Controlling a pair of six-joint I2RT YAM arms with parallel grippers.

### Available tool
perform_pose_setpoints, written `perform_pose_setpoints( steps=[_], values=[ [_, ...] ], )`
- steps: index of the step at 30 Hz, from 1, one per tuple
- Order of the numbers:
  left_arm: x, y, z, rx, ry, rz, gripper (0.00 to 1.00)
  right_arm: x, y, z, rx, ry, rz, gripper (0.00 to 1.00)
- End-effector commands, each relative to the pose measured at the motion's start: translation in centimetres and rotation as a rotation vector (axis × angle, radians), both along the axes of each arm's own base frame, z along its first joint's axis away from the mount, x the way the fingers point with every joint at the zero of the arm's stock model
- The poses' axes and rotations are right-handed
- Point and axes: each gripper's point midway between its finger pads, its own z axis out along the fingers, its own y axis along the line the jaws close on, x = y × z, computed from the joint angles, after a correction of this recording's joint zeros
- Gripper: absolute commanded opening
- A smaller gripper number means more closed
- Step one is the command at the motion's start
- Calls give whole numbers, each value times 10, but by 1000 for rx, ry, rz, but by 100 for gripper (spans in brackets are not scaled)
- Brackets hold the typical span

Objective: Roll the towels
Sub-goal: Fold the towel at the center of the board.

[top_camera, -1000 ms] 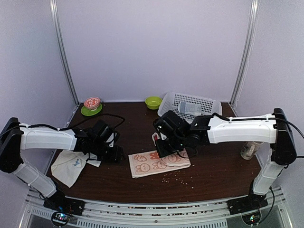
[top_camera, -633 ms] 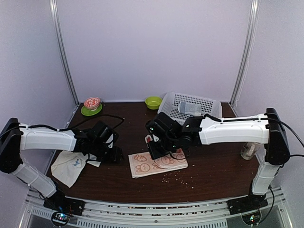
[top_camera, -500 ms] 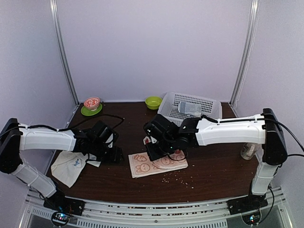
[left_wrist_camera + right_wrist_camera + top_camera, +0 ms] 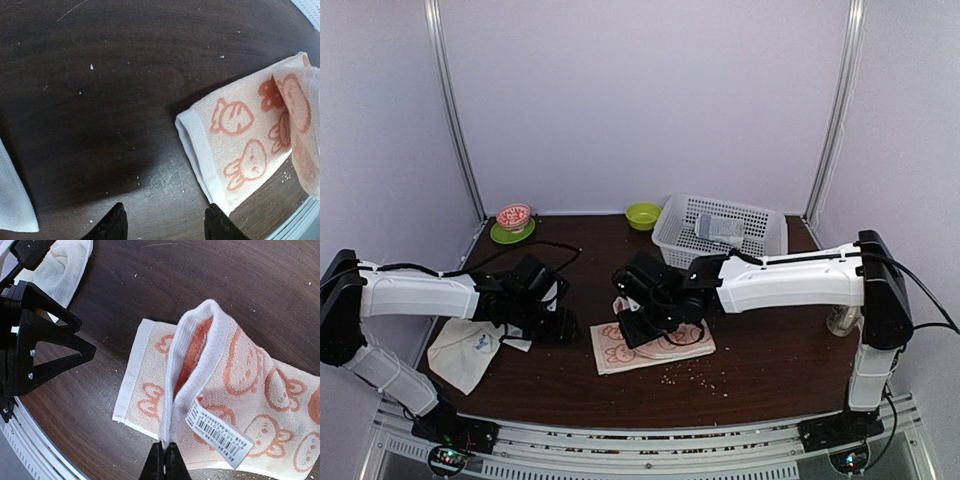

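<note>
The cream towel with orange-pink cartoon faces lies at the table's middle front. My right gripper is shut on its white hem and holds that edge lifted and folded over toward the left; the pinch shows in the right wrist view, with the towel and its barcode tag. My left gripper is open and empty, low over bare table just left of the towel; in the left wrist view the towel's corner lies to its right. The plain cream-white towel lies crumpled at the front left.
A white slatted basket holding a grey-blue rolled towel stands at the back right. A green bowl and a red-patterned bowl on a green saucer stand at the back. A bottle stands at right. Crumbs lie near the front.
My right gripper has moved left across the patterned towel, carrying its pinched edge over toward the left end. The left arm has not moved.
</note>
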Motion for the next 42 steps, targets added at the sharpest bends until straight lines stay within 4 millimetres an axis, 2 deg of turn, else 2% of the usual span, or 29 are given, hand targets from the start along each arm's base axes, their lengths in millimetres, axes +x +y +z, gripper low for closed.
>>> perform_pose_setpoints(
  steps=[1,16,20,25,36,42],
  values=[
    [4,1,3,-11,-25,13,54,-5,13,5,21,9,11,0],
    [2,0,-2,-11,-17,7,54,-11,25,8,26,9,33,0],
    [2,-7,-7,-34,-3,-7,52,-11,25,3,15,16,29,0],
    [8,-22,1,-96,-8,-23,50,-11,24,0,10,19,27,0],
    [11,-39,-18,-115,42,-52,30,-11,25,-1,8,24,24,0],
    [11,-39,-23,-105,53,-53,13,-12,28,5,25,28,30,0]
  ],
)
